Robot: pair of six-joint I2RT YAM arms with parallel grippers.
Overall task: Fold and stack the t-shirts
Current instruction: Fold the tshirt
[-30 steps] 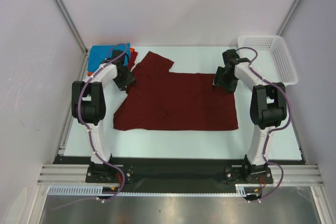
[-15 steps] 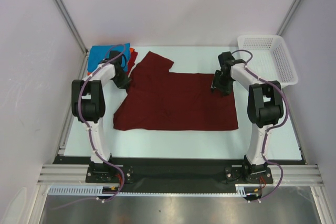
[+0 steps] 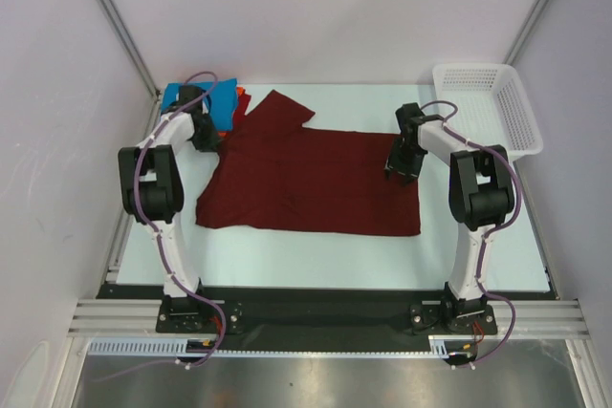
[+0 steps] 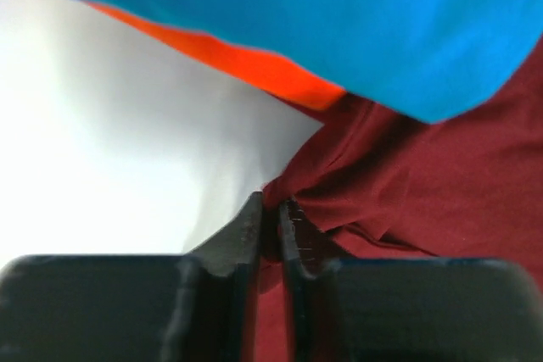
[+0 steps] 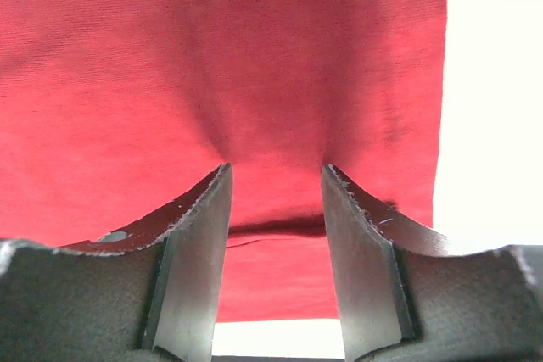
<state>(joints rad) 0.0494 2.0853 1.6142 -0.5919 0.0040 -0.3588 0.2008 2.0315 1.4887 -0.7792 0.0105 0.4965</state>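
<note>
Lying spread and lightly creased on the smooth white table (image 3: 363, 255), the maroon t-shirt (image 3: 306, 179) is soft matte knit, with one sleeve pointing to the far side. Just beyond its far-left corner sits a blue t-shirt (image 4: 339, 6), with an orange-red t-shirt (image 4: 254, 61) showing from under its edge. The left gripper (image 4: 270, 222) is pinched together on a gathered ridge of maroon cloth, its arm stretched far-left. The right gripper (image 5: 276, 184) has its fingers apart, tips pressed onto the shirt near its right edge, a small wrinkle between them.
</note>
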